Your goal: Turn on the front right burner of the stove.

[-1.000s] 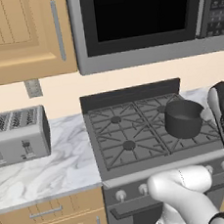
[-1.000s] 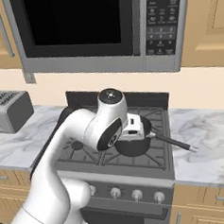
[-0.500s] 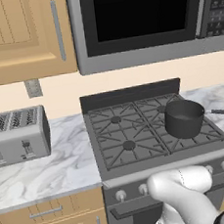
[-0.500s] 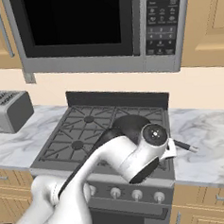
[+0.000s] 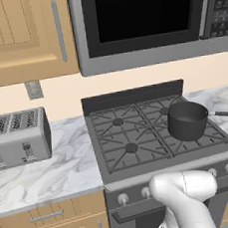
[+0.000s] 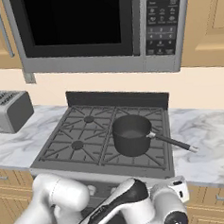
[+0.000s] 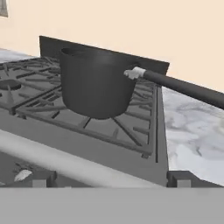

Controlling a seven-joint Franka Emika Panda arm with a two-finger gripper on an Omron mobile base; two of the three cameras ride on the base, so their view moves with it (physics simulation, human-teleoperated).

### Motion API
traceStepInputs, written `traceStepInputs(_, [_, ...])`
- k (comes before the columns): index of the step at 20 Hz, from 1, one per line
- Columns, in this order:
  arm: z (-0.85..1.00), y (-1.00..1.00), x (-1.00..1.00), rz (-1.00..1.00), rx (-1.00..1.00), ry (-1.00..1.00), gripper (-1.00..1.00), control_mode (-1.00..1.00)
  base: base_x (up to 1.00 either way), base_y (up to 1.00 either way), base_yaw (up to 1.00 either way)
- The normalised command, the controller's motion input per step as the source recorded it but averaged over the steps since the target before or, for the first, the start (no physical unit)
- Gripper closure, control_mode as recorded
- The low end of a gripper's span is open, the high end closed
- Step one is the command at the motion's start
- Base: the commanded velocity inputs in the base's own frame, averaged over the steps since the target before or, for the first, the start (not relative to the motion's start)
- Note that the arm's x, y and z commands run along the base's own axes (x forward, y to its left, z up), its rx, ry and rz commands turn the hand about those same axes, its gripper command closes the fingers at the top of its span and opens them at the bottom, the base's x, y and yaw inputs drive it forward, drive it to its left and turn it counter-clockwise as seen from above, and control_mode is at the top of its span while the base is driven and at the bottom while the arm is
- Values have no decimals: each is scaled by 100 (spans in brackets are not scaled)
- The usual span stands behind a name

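ok so the pincer's own tips don't show clearly, can't tell if it's wide or narrow. From the hand camera it's low at the stove (image 7: 109, 151) front edge, and the front right burner (image 7: 98, 120) sits just ahead and above, right under the dark pot (image 7: 94, 85), whose handle (image 7: 183, 87) sticks out right

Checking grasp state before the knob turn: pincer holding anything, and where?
Nothing is held: in the hand view the fingertips are bare, low before the stove front.
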Motion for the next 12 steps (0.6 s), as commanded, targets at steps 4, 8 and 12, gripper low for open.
traceStepInputs(4, [-68,0,-7,0,-3,-67,-100,-100,0,0,0])
traceStepInputs(8, [-36,-3,0,0,0,-23,-100,-100,0,0,0])
traceStepInputs(12, [-13,0,0,0,0,-4,-100,-100,0,0,0])
